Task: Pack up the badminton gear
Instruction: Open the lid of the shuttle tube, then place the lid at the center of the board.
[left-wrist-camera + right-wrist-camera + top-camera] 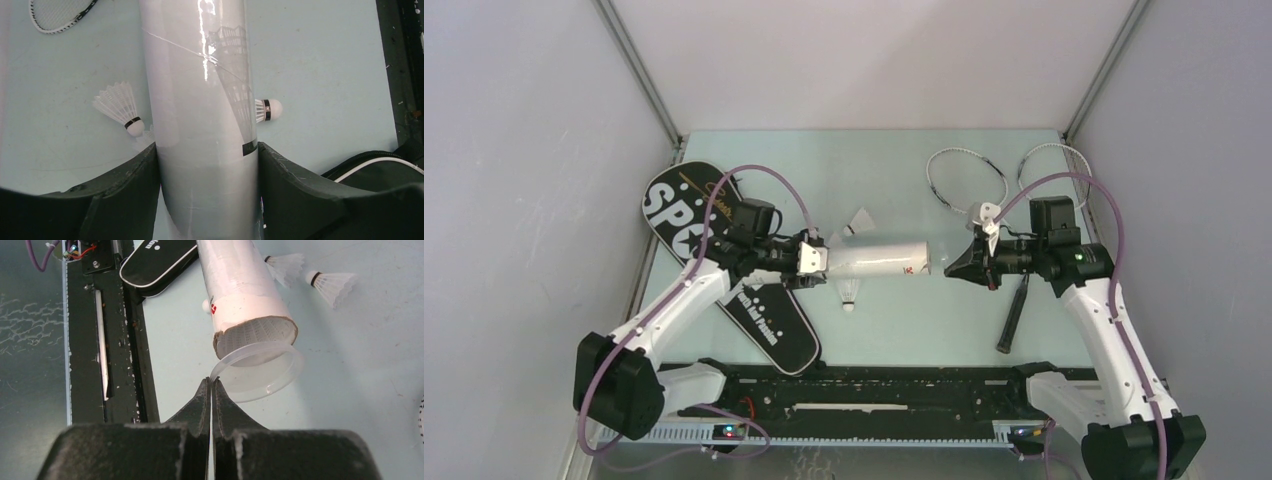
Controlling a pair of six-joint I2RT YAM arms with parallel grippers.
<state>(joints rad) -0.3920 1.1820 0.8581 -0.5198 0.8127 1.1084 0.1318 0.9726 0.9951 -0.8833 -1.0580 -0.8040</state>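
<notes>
At 6 o'clock the black rail (844, 385) ran between the arm bases. Just past it, a racquet handle (1014, 312) lay at 4 o'clock. At 8 o'clock the bag (769, 325) slanted away toward 10 o'clock.

A shuttlecock (849, 296) sat just on the near side of the tube (879, 260), which stretched across the centre from 9 to 3 o'clock. The left claw (816, 260) grasped the tube near its middle, with a finger pressed to each side. The right claw (211, 382), clenched tight, pinched the rim of a clear cap (270, 380), which hung tilted at the tube's open 3 o'clock mouth.

Beyond the tube, toward 12 o'clock, lay a second shuttlecock (285, 265) and a third shuttlecock (332, 285). Farthest off, at 1 o'clock, the racquet heads (966, 178) rested side by side near the back wall.
</notes>
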